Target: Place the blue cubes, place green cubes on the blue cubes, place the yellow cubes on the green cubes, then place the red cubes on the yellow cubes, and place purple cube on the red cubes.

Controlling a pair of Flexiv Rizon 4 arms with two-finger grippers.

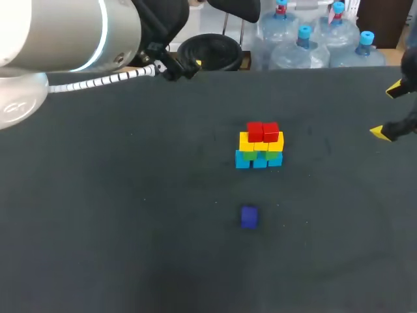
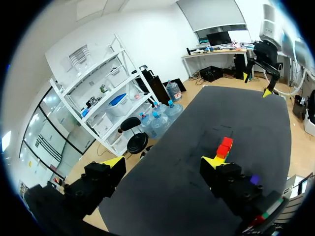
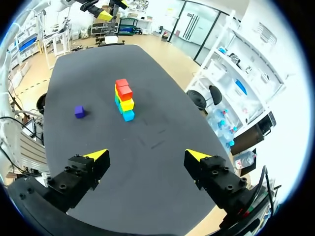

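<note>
Through the head camera, the dark table fills the scene. Nearest to me lies the purple cube, alone and flat on the table. Farther out, well apart from it, stands the stack. It has a row of blue cubes on the table, with green cubes showing as slivers above them. A row of yellow cubes comes next, and two red cubes sit side by side as the top layer.

At the right edge, about level with the stack and well apart from it, my right gripper shows little more than its two yellow tips. They are spread wide with nothing between them. Farthest off, my left arm comes in from the left corner. Its gripper is a dark shape here, and this view alone does not show me how its fingers stand.

The left wrist camera shows it: the left gripper has its fingers far apart near the table's edge, gripping nothing. Ahead of one finger the stack appears end-on as a narrow column, red over yellow, with the lower layers mostly hidden. The purple cube peeks past that finger's black body.

The right wrist camera shows its own tips just as wide apart. The stack is ahead of them, with blue, yellow and red layers plain, and the purple cube lies beside the stack but apart from it.
</note>
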